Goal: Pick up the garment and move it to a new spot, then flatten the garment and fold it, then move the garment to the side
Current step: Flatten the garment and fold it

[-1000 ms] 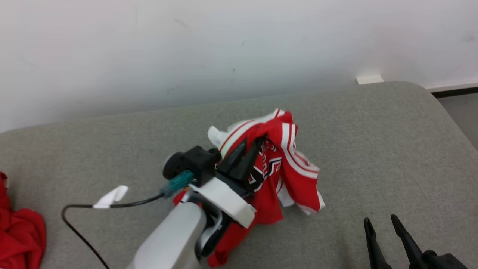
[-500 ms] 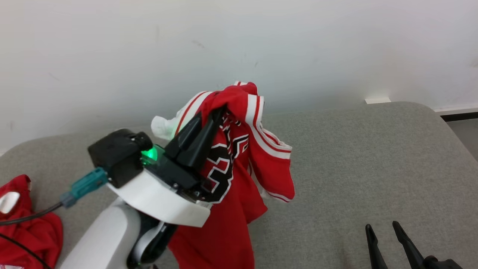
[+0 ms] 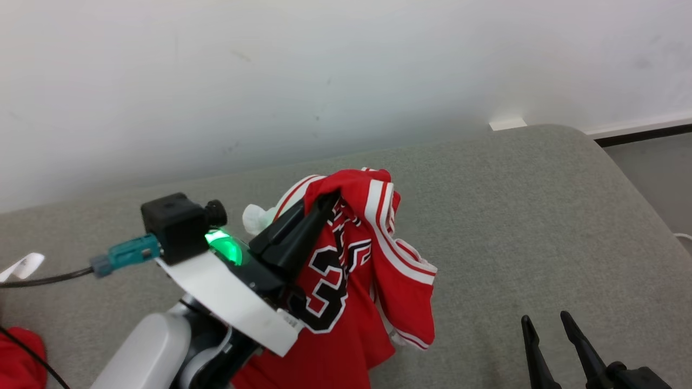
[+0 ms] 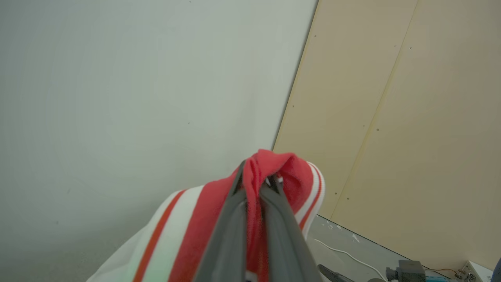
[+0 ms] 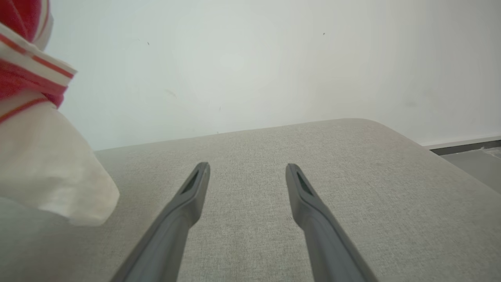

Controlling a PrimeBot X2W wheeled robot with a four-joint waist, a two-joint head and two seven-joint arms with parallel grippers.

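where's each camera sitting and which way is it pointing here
Head view: on the head, looking down at the grey cushion; left gripper shut on the red jersey, right gripper open.
Left wrist view: along its own shut fingers, toward the wall.
Right wrist view: along its open fingers, across the cushion.
All three share the jersey.

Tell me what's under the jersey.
The jersey hangs from the shut left gripper above the grey cushion. Cushion shows around it; the patch directly beneath is covered by cloth and the arm.
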